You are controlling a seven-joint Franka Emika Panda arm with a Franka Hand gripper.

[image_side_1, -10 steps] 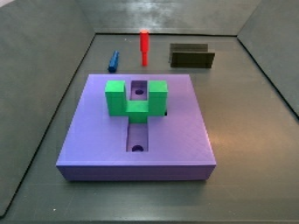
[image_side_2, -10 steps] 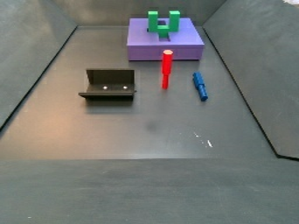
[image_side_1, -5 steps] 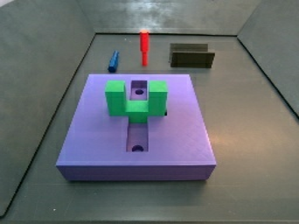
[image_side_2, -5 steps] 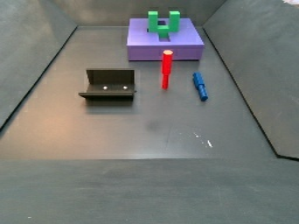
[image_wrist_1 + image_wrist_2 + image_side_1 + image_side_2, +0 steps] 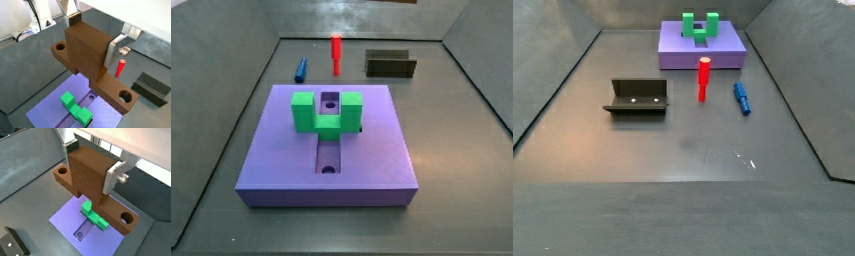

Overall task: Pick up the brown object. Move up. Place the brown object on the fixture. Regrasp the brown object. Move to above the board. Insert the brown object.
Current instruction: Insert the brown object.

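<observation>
Both wrist views show the brown object (image 5: 87, 47) (image 5: 90, 170), a thick bar with a crosspiece that has a round hole at each end. My gripper (image 5: 91, 50) (image 5: 91, 173) is shut on it, silver fingers (image 5: 115, 50) (image 5: 113, 177) pressed against its sides. It hangs high above the purple board (image 5: 48, 109) (image 5: 68, 218) and the green U-shaped block (image 5: 73, 104) (image 5: 93, 214). The dark fixture (image 5: 152, 89) (image 5: 15, 244) stands on the floor apart from the board. In both side views the board (image 5: 372, 150) (image 5: 680, 50) and fixture (image 5: 390, 65) (image 5: 637, 97) show, but not the gripper, and only an edge of the brown object shows at the top of one.
A red peg (image 5: 337, 52) (image 5: 704, 78) stands upright beside the fixture. A blue peg (image 5: 302, 69) (image 5: 742, 97) lies on the floor beside it. The board's central slot (image 5: 330, 150) runs lengthwise under the green block (image 5: 325, 112). Grey walls enclose the floor.
</observation>
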